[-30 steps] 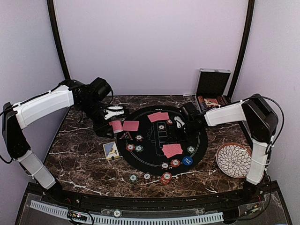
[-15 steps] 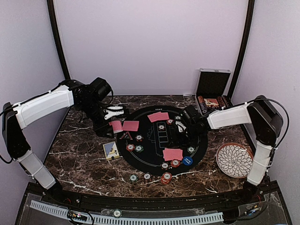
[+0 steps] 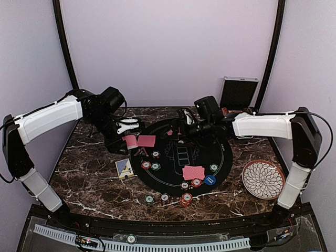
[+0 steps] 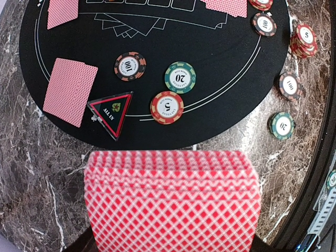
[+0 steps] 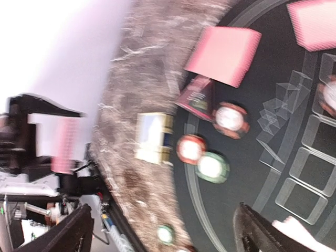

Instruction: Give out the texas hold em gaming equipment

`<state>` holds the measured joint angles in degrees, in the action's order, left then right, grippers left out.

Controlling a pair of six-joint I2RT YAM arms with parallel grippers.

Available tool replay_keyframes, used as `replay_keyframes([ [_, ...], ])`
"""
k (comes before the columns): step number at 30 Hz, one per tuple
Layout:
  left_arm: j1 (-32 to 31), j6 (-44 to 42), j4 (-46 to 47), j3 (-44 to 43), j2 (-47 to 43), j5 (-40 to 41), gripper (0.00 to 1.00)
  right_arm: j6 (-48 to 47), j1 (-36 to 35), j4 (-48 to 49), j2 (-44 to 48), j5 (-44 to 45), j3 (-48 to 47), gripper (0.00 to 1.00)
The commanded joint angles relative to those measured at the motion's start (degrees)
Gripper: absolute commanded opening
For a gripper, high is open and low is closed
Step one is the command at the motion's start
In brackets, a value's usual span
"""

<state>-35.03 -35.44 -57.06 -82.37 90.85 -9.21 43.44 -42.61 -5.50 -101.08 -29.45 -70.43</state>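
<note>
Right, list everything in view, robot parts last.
Felt mat: one, black, round, table centre.
Dealt cards: three sets, red-backed, on the mat.
Deck: one, red-backed, in the left fingers.
Poker chips: at least nine, red, green and white, on mat and near marble.
ALL IN marker: one, black-and-red triangle, mat's left edge.
Button: one, blue, mat's near side.
Card box: one, pale and blue, left of the mat.
Plate: one, white patterned, right.
Case: one, silver, far right.
Table: dark marble.
Left fingers: shut on the deck.
Right fingers: open, over the mat.
</note>
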Motion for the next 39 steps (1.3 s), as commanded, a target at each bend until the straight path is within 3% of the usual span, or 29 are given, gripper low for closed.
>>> replay_keyframes([
  [1, 0.13, 0.79, -0.89, -1.75, -1.82, -1.51, 0.0, 3.65, -4.04, 5.98, -4.31, -3.09, -6.55, 0.98],
  [7, 0.17, 1.13, -0.85, -2.31, -2.15, -2.05, 0.0, 6.4, -7.47, 9.02, -9.95, -4.43, -11.74, 0.99],
  [13, 0.13, 1.26, -1.06, -2.85, -2.34, -2.4, 0.0, 7.44, -8.03, 10.72, -10.26, -2.63, -11.22, 0.99],
  [25, 0.19, 1.34, -0.56, -3.26, -2.31, -2.75, 0.0, 16.14, -9.58, 22.24, -16.34, -9.53, -15.27, 0.98],
  [30, 0.15, 1.5, -0.7, -3.6, -2.06, -3.49, 0.0, 19.46, -10.03, 25.99, -18.54, -10.78, -15.88, 0.92],
  [39, 0.15, 1.27, -0.86, -3.35, -1.58, -3.76, 0.0, 25.81, -10.85, 33.01, -23.07, -13.22, -18.5, 0.91],
])
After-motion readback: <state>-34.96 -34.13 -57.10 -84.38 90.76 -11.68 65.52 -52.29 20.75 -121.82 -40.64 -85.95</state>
